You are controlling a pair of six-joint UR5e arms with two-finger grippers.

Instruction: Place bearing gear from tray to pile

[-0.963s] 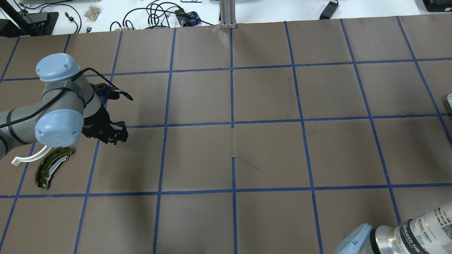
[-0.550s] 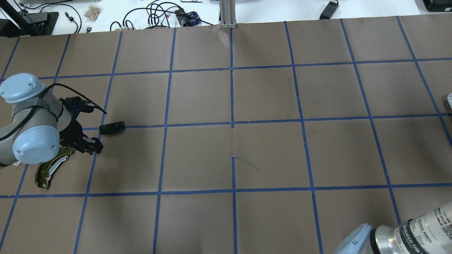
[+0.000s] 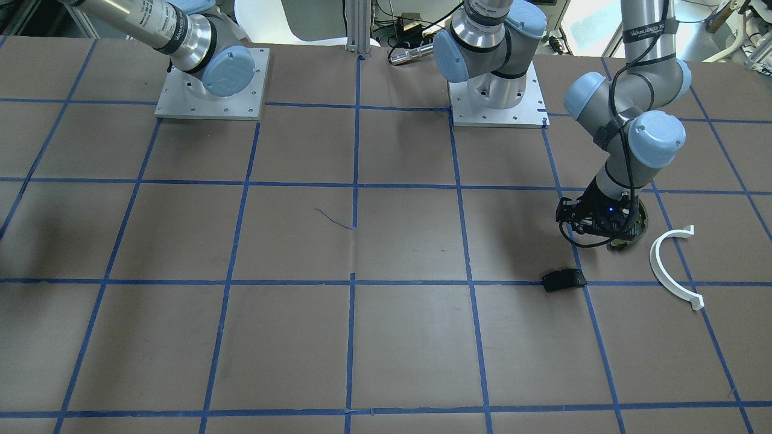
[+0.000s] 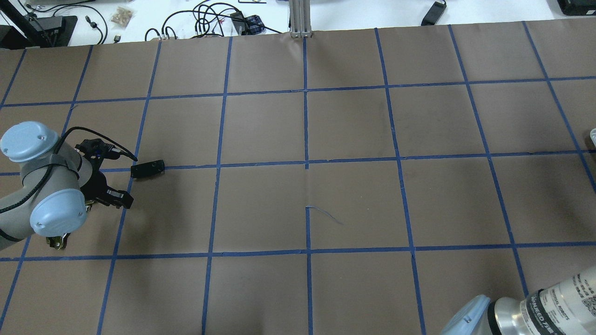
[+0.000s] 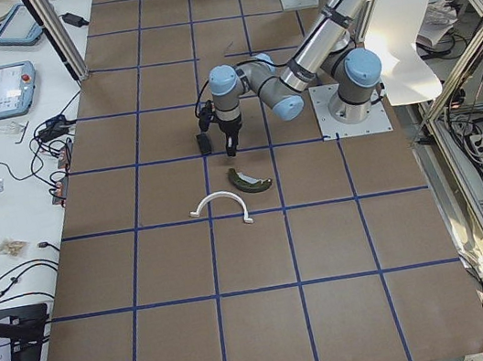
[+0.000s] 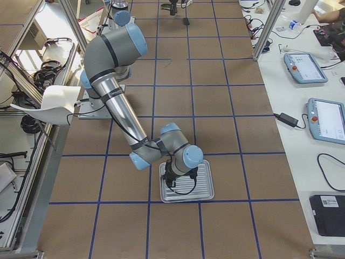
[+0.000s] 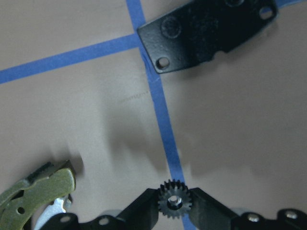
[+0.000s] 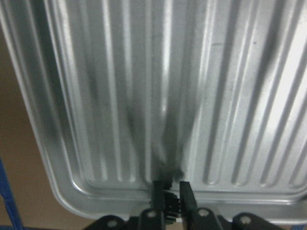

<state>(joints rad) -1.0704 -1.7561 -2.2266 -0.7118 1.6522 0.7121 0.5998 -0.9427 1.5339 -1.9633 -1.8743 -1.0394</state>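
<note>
My left gripper (image 7: 174, 203) is shut on a small black bearing gear (image 7: 174, 200) and holds it just above the table. The pile lies around it: a flat black pad plate (image 7: 206, 28) ahead, an olive-green brake shoe (image 7: 33, 196) beside it. In the overhead view the left gripper (image 4: 118, 197) is near the pad plate (image 4: 147, 168), and the arm hides most of the brake shoe (image 4: 58, 242). The white arc (image 3: 669, 268) lies apart. My right gripper (image 8: 171, 194) hangs over the ribbed metal tray (image 8: 96, 96), shut on a small dark toothed gear (image 8: 171, 205).
The tray (image 6: 205, 189) sits at the table's right end, barely in the overhead view (image 4: 593, 135). Cables and boxes (image 4: 209, 18) lie beyond the far edge. The right arm's elbow (image 4: 535, 307) fills the near right corner.
My left arm has swung left and back toward the robot, off the black pad plate, and now covers the white arc and most of the brake shoe. The right arm has not moved.
</note>
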